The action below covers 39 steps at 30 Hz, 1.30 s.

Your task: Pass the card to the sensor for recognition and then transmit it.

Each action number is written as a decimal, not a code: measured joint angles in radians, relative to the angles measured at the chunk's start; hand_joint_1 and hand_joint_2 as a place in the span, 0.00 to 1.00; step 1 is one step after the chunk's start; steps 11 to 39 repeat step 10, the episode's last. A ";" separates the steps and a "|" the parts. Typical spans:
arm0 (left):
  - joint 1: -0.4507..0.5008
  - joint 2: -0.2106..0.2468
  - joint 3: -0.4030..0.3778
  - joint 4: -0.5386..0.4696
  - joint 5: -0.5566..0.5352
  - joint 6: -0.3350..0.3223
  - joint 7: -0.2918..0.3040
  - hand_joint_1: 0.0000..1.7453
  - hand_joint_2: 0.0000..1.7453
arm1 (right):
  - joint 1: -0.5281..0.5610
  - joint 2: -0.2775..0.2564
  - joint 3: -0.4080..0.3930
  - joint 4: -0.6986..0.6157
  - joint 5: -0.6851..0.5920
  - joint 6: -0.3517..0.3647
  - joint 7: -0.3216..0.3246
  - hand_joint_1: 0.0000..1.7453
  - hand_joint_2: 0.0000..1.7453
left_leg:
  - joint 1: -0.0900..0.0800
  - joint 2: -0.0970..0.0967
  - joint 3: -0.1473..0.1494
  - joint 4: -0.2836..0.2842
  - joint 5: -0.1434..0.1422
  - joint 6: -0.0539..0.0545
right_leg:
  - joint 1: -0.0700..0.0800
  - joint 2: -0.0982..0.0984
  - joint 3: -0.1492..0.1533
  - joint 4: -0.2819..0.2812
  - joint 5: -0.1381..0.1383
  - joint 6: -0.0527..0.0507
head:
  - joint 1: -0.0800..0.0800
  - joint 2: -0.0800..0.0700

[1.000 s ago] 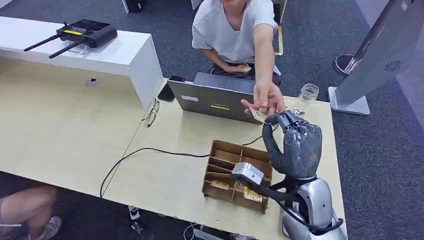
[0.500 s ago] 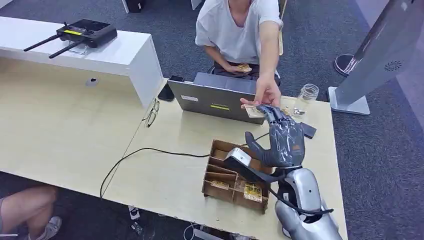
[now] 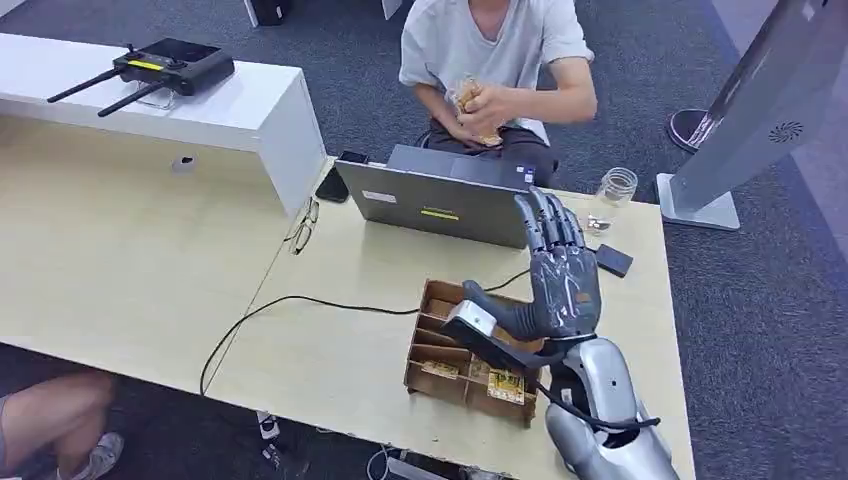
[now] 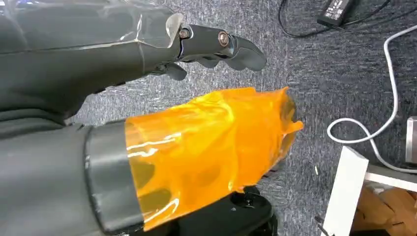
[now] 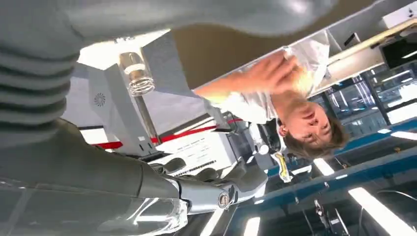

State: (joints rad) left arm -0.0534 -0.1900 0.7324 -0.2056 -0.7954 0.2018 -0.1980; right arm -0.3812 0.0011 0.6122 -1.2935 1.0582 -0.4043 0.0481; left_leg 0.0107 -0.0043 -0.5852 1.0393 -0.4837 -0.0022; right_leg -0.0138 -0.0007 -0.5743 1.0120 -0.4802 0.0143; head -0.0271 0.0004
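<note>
— Where is the card?

— Not with me. My right hand (image 3: 558,275) stands over the table (image 3: 340,355), fingers straight and spread, thumb out to the side, with nothing in it. The person (image 3: 490,40) across from me holds something small and tan (image 3: 472,100) in both hands against the chest. I take that for the card, though it is too small to be sure.

— So the handing-over is done?

— I judge so: an empty, wide-open palm pointed at someone whose hands are full reads as a finished pass. I cannot confirm from here that the sensor read it.

— Which thing is the sensor?

— Probably the small black block (image 3: 612,261) lying flat just beside my fingertips, near the glass jar (image 3: 615,188). It sits between me and the person, which suits a card going over it on the way across.

— And more cards?

— The cardboard tray (image 3: 447,297) lies right under my wrist, with yellow-printed cards (image 3: 505,385) flat in its near compartments. It is close to my arm so I need only drop the hand to reach one. Flat cards in narrow slots will want a careful pinch at the edge.

— Anything in the way?

— The laptop (image 3: 430,200) stands just beyond the tray, and a black cable (image 3: 300,302) runs across the table toward the small black block. I would keep my fingers off both.

— Your left hand?

— My left hand (image 4: 162,123) hangs over grey carpet, thumb wrapped in orange film, fingers loosely out, holding nothing.
</note>
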 joint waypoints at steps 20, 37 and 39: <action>0.011 0.000 0.005 0.000 0.029 0.011 -0.012 0.00 0.00 | 0.083 -0.005 0.002 -0.100 -0.063 -0.058 -0.059 0.00 0.00 | 0.000 0.000 0.000 0.000 0.000 0.000 | 0.000 0.000 -0.001 0.000 0.000 0.000 | 0.000 0.000; 0.011 0.000 0.005 0.000 0.029 0.011 -0.012 0.00 0.00 | 0.083 -0.005 0.002 -0.100 -0.063 -0.058 -0.059 0.00 0.00 | 0.000 0.000 0.000 0.000 0.000 0.000 | 0.000 0.000 -0.001 0.000 0.000 0.000 | 0.000 0.000; 0.011 0.000 0.005 0.000 0.029 0.011 -0.012 0.00 0.00 | 0.083 -0.005 0.002 -0.100 -0.063 -0.058 -0.059 0.00 0.00 | 0.000 0.000 0.000 0.000 0.000 0.000 | 0.000 0.000 -0.001 0.000 0.000 0.000 | 0.000 0.000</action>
